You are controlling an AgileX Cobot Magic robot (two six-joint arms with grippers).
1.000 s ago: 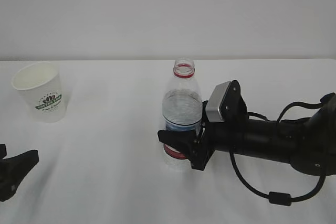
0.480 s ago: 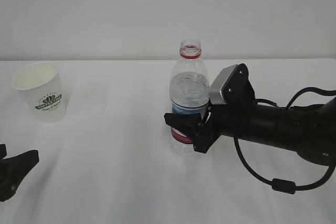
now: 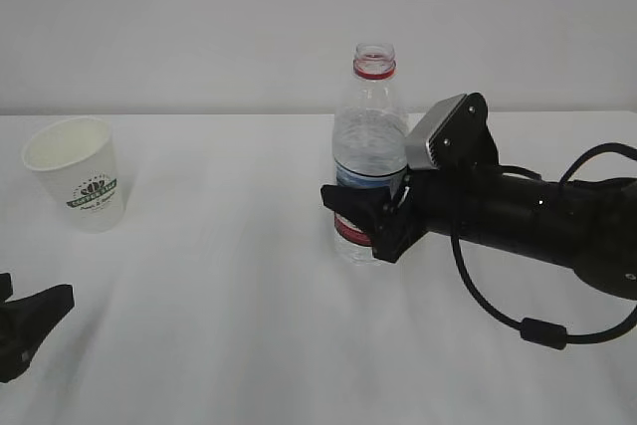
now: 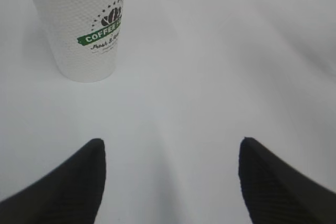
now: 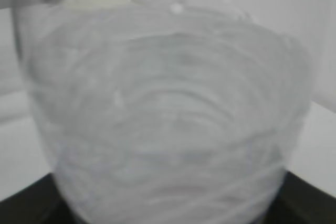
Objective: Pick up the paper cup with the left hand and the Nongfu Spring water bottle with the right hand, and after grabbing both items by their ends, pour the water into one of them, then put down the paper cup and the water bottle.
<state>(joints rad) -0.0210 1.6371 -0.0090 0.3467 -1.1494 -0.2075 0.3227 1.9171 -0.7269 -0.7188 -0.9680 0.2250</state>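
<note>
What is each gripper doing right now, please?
Left gripper: open and empty, with the paper cup standing ahead of it.
Right gripper: closed on the water bottle, holding it upright.

"COFFEE" on paper cup [image 4: 79, 24]

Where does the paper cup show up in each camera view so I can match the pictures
Exterior view: the paper cup stands upright at the far left of the white table, well apart from the water bottle.
Left wrist view: top left, cut off by the upper edge, ahead of the open left gripper.
Right wrist view: not clearly in it; the bottle fills the picture.
Shared landmark: the cup's green logo band.
</note>
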